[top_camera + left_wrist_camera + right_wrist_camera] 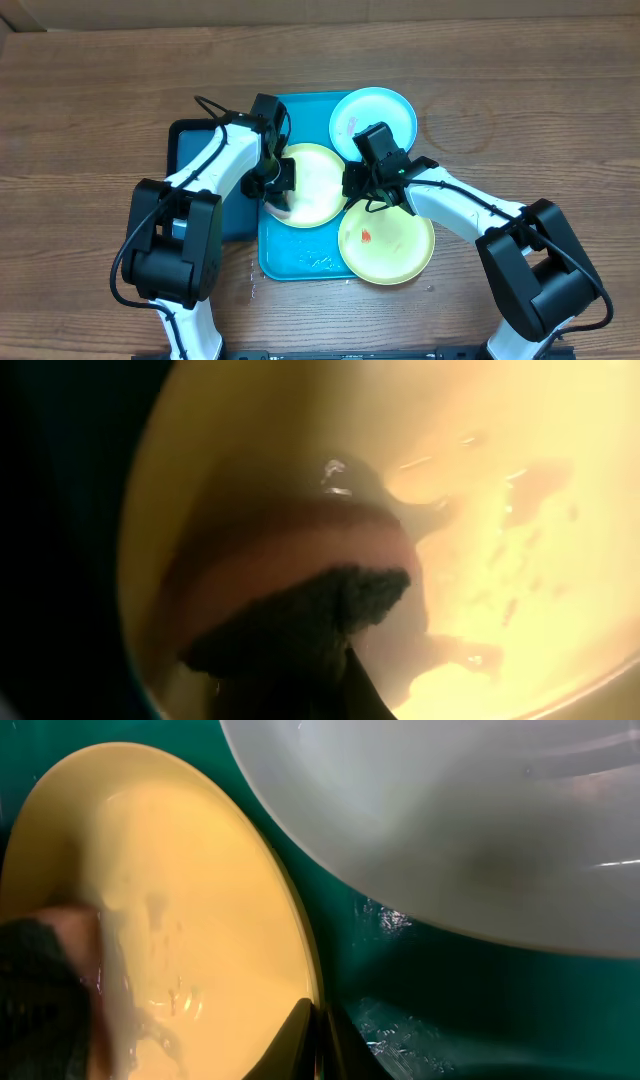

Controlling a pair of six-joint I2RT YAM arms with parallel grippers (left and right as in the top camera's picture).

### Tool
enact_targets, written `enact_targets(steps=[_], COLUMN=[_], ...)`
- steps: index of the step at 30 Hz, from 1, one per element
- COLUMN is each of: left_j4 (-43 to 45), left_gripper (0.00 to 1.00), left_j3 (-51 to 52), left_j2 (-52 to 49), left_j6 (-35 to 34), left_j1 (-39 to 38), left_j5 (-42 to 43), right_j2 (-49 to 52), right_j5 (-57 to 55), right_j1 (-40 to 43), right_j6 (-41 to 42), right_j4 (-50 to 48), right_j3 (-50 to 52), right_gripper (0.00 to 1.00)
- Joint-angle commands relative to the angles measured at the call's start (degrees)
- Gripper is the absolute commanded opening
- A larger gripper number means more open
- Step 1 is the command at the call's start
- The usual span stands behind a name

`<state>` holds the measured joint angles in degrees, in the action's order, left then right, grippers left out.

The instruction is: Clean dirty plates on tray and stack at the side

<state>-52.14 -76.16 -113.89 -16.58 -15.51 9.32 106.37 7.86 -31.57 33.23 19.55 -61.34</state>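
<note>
Three plates sit on the turquoise tray [275,262]. The middle yellow-green plate [318,185] has a dark-faced sponge [300,600] pressed on its left part, and my left gripper [277,184] is shut on that sponge. My right gripper [351,182] is shut on the same plate's right rim [305,970]; its fingertips [300,1035] pinch the edge from both sides. The plate's centre [500,520] is wet and streaked. A light blue plate [375,115] with a faint pink smear lies at the tray's far right corner. Another yellow-green plate [390,245] with an orange smear overhangs the tray's near right edge.
A smaller dark navy tray [190,145] lies under the left arm, against the turquoise tray's left side. Wet specks lie on the tray floor [315,260] near its front edge. Bare wooden table [520,110] surrounds the trays.
</note>
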Motion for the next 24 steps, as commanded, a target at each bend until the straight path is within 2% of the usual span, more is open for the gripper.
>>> enact_targets(steps=[1,6,9,17,24], left_j4=[2.62,6.16,6.25,-6.73,-7.98], left_gripper=[0.04,0.04,0.04,0.04,0.04], left_j3=[1.44,1.44,0.87,-11.10,-10.97], left_j2=[0.37,0.37,0.39,0.85,0.74], left_j6=[0.31,0.33,0.70,2.91,3.04], left_j1=[-1.01,-1.18,-0.85,1.77,0.00], left_j5=[10.45,20.17,21.11,8.55,-0.11], right_j2=[0.44,0.44,0.44,0.44,0.44], right_j5=[0.37,0.37,0.37,0.37,0.37], right_j1=[-0.28,-0.28,-0.28,-0.28,-0.28], right_j6=[0.00,0.00,0.00,0.00,0.00], right_j4=[-0.42,-0.42,-0.42,-0.39,-0.44], right_j3=[0.22,0.22,0.22,0.22,0.22], right_gripper=[0.06,0.06,0.06,0.06,0.06])
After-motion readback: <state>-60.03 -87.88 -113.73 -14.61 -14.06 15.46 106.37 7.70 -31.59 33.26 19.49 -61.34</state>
